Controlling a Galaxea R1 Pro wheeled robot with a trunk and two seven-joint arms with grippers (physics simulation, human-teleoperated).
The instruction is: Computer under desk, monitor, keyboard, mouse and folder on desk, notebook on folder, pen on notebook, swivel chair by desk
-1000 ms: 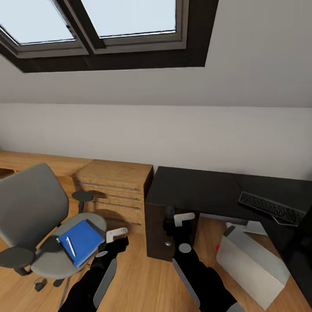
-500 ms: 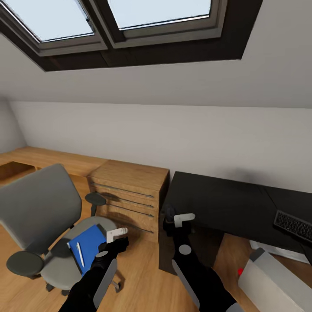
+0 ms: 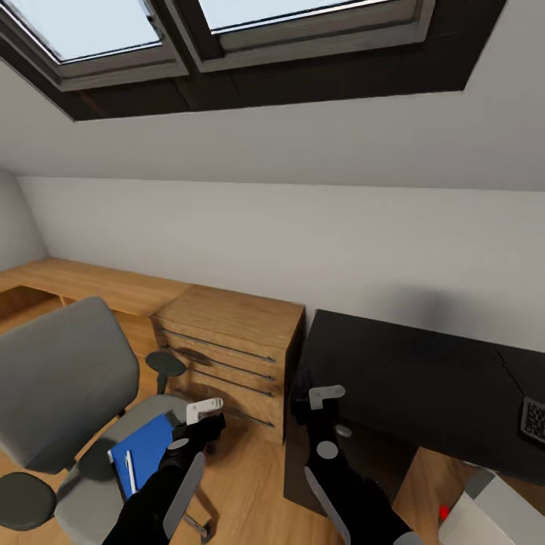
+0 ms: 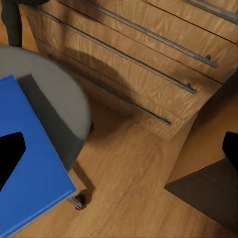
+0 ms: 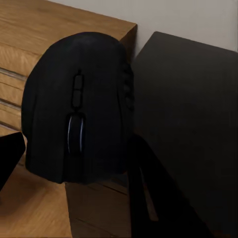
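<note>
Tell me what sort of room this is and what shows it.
Likely an attic room used as a home office: skylight windows set in a sloped ceiling, a black desk beside a wooden drawer unit, and a grey swivel chair on the wooden floor.

Attic home office: skylights, sloped ceiling, black desk, swivel chair, wooden drawers.

Right pincer clasping mouse, left pincer spread

We see a black mouse held between our right gripper's dark fingers, before a wooden drawer unit and the black desk.
</note>
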